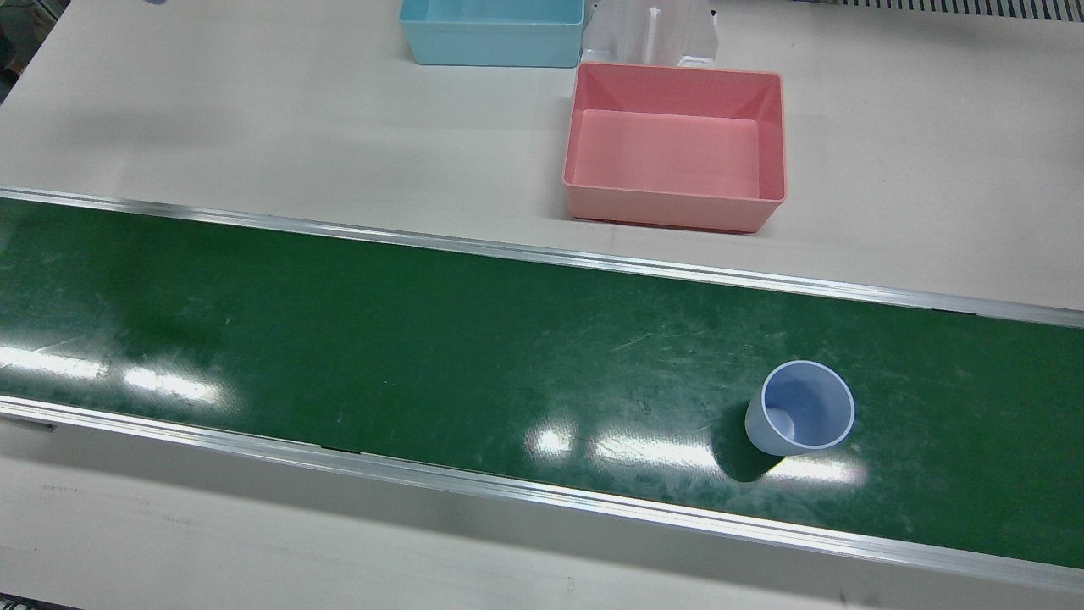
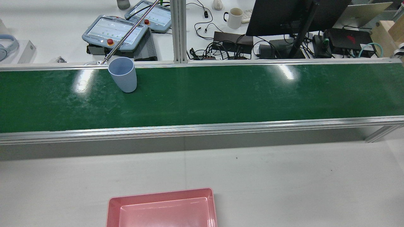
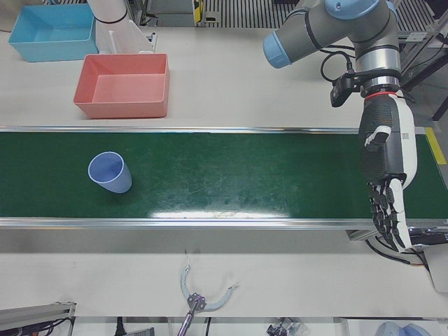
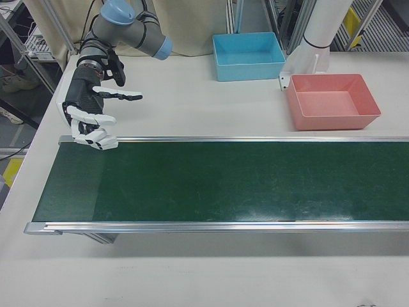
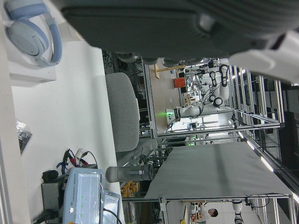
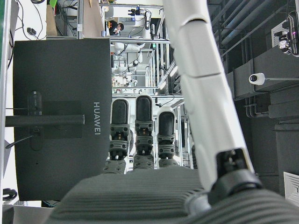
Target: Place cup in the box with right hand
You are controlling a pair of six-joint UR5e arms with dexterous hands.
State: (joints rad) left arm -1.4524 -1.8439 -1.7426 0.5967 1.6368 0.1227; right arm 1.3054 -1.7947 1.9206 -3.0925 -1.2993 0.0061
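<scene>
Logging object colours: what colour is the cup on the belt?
The cup is pale blue, clearest in the front view.

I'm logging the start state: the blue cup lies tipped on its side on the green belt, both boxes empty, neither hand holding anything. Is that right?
Not quite. The blue cup stands upright on the green belt, mouth up, as the front view shows. The rest holds: the pink box and blue box are empty, and the left hand and right hand hold nothing.

The cup (image 3: 110,171) stands upright on the conveyor belt (image 3: 245,175), well apart from the left hand (image 3: 386,175) over the belt's opposite end. The right hand (image 4: 89,118) hovers at the belt's other end, the box (image 4: 332,101) far from it on the bench (image 4: 192,109).
</scene>
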